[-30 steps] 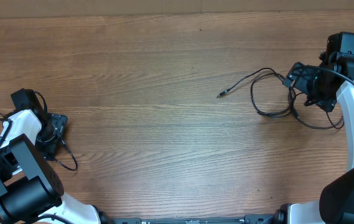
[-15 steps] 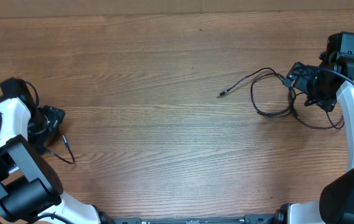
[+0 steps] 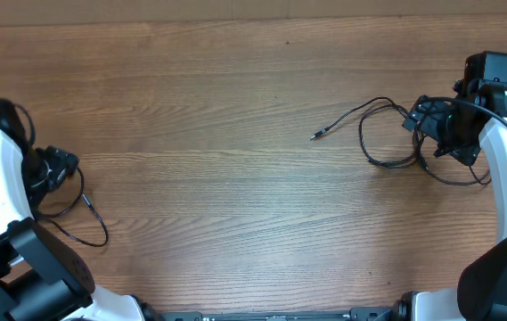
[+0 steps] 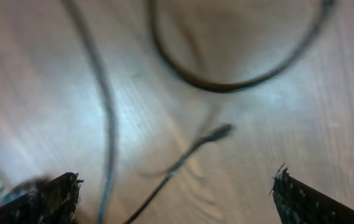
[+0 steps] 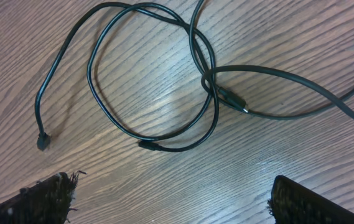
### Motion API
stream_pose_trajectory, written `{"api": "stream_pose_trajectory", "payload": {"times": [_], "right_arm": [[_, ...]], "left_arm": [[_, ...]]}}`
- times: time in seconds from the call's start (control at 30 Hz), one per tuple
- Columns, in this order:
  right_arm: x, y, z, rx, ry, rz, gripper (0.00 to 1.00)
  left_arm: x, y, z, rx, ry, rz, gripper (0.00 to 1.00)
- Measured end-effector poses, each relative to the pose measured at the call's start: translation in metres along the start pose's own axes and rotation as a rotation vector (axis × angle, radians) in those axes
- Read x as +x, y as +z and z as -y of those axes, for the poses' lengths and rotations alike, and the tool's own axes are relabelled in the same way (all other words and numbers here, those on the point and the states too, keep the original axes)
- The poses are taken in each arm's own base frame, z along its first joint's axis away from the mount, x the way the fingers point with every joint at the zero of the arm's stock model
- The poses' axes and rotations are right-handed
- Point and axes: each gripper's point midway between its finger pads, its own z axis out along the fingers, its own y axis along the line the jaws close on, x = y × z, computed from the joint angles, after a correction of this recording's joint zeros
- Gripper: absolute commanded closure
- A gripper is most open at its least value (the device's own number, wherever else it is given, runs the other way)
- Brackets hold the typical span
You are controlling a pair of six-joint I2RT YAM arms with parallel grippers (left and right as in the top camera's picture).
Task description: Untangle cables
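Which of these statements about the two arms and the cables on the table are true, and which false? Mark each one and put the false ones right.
1. The right gripper is open and holds nothing. True.
2. The left gripper is shut on a cable. False: its fingers stand wide apart, with a cable lying on the table below.
3. All cables lie in one heap at mid-table. False: one lies by the left gripper, and the looped cables lie by the right gripper.
4. A plug end reaches from the right-hand loops toward mid-table. True.
5. In the right wrist view the looped cables cross one another. True.
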Motion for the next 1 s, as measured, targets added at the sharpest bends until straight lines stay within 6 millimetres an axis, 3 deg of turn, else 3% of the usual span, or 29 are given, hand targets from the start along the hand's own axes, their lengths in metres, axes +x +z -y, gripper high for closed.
{"api": "stream_pose_trajectory", "payload": {"times": [0.13,0.27,0.33,0.43,0.7,0.87,1.0], "right_arm": [[0.000,0.000,0.000,0.000,-0.004,0.001,0.00],[0.000,0.000,0.000,-0.001,-0.006,0.002,0.00],[-0.001,0.000,0.000,-0.001,-0.009,0.003,0.00],[0.000,0.000,0.000,-0.001,-0.009,0.002,0.00],[0.000,0.000,0.000,-0.001,-0.009,0.001,0.00],[-0.001,0.000,0.000,0.000,-0.009,0.002,0.00],[0.000,0.000,0.000,-0.001,-0.009,0.001,0.00]], "left_arm": [[-0.018,0.015,-0.029,-0.030,-0.127,0.013,0.01],[-0.040,0.041,-0.051,-0.005,-0.223,0.050,0.11],[-0.048,0.053,-0.055,0.019,-0.254,0.073,0.11],[-0.052,0.068,-0.052,0.048,-0.252,0.104,0.10],[-0.056,0.091,-0.039,0.091,-0.211,0.175,0.23],[-0.062,0.096,-0.036,0.106,-0.213,0.202,0.26],[-0.068,0.106,-0.031,0.115,-0.209,0.211,0.39]]}}
